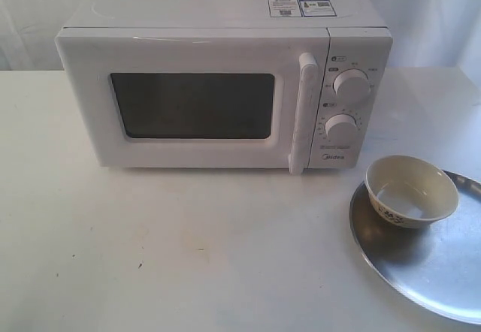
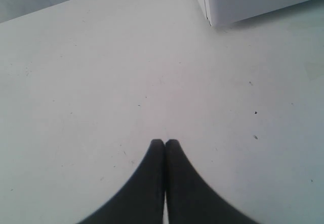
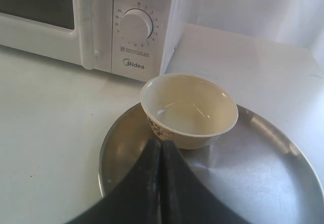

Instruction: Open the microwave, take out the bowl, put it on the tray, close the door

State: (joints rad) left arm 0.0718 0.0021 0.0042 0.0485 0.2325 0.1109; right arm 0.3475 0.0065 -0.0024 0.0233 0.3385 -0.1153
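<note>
The white microwave (image 1: 225, 84) stands at the back of the table with its door (image 1: 192, 105) shut and the vertical handle (image 1: 301, 114) beside two knobs. The cream bowl (image 1: 410, 191) with a dark patterned band sits upright on the silver tray (image 1: 436, 272) at the right. In the right wrist view my right gripper (image 3: 162, 144) is shut and empty, above the tray (image 3: 263, 173) just short of the bowl (image 3: 188, 110), with the microwave (image 3: 101, 31) beyond. My left gripper (image 2: 165, 142) is shut over bare table, a corner of the microwave (image 2: 243, 1) far ahead. Neither gripper shows in the exterior view.
The white table (image 1: 150, 249) spreads in front of the microwave. The tray runs past the right edge of the exterior view. A pale curtain hangs behind the microwave.
</note>
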